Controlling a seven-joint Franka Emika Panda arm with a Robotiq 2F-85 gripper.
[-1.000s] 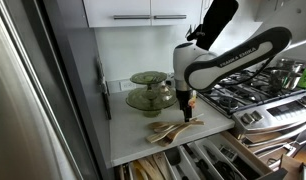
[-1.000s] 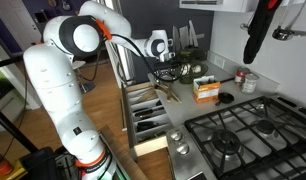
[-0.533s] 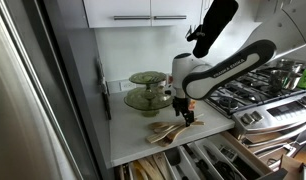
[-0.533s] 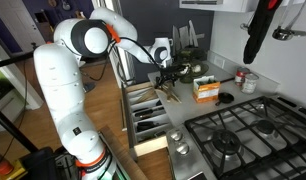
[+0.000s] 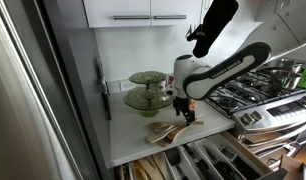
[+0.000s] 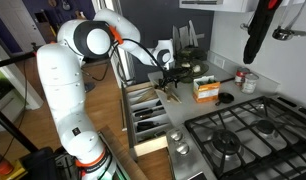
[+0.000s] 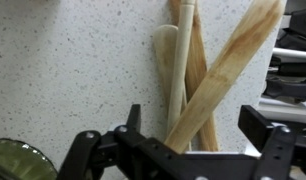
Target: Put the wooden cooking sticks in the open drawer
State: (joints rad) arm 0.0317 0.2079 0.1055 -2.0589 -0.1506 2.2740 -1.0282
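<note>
The black Robotiq gripper [image 7: 193, 128] points straight down at the white speckled countertop [image 7: 73, 70]. In the wrist view the jaws stand wide apart, one at each lower side of the picture, and they grip nothing.

The light tan wooden cooking sticks [image 7: 208, 70] lie flat on the countertop as a loose, crossed bunch. Their near ends lie in the gap between the jaws, and their far ends fan out ahead of the jaws. Whether a fingertip touches the wood cannot be told. In both exterior views the gripper [image 5: 189, 112] [image 6: 169, 78] hangs just over the sticks [image 5: 173, 129] [image 6: 172, 92].

The white-fronted open drawer [image 7: 293, 75] lies outside the jaw on the right of the wrist view, just past the countertop edge. Its long, narrow compartments [image 5: 193, 160] [image 6: 143, 108] hold wooden and dark utensils.

The green glass tiered dish [image 7: 13, 160] [image 5: 148, 92] stands outside the opposite jaw, near the gripper but clear of the sticks.

In an exterior view a small orange-and-white carton [image 6: 205, 90] stands near the jaws, between them and the stainless steel stove [image 6: 233, 135].
</note>
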